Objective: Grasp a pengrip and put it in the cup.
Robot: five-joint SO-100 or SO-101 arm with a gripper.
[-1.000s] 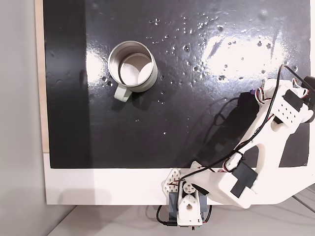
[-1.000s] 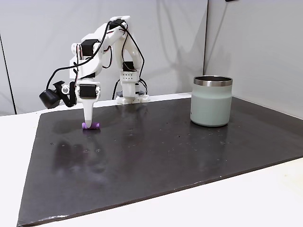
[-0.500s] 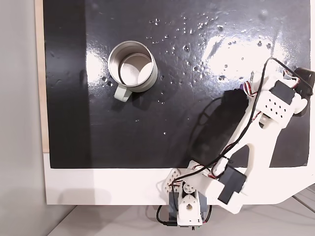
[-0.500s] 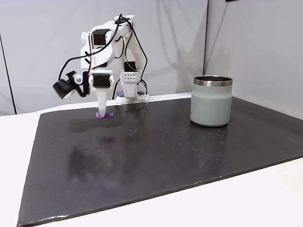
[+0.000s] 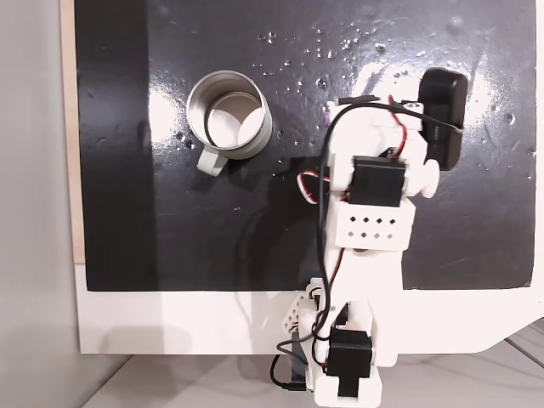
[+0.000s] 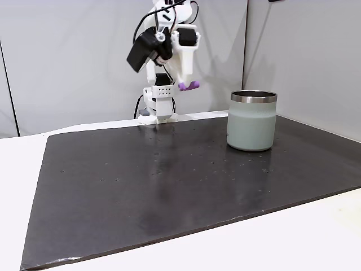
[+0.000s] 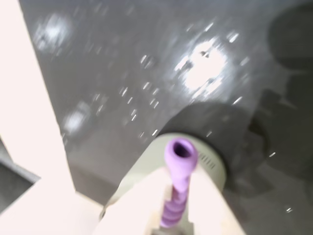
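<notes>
The purple ribbed pengrip [image 6: 189, 86] hangs high above the black mat, and my gripper [image 6: 186, 83] is shut on it. In the wrist view the pengrip [image 7: 178, 182] sticks out between my two white fingers [image 7: 210, 205], blurred by motion. From overhead, just a sliver of the pengrip [image 5: 328, 118] shows at the gripper tip [image 5: 331, 121], a short way right of the cup [image 5: 229, 116]. The cup stands upright with nothing inside, its handle toward the arm's base. Seen from the side, the cup [image 6: 251, 121] is right of and well below the gripper.
The black mat [image 5: 170, 238] lies on a white table [image 5: 170, 323]. The arm's base [image 5: 327, 361] sits at the mat's near edge in the overhead view. A grey wall [image 6: 67, 51] stands behind the base [image 6: 157, 107] in the side view.
The gripper has lifted the pengrip off the mat at the side away from the cup. It has swung up and across toward the cup, carrying the pengrip.
</notes>
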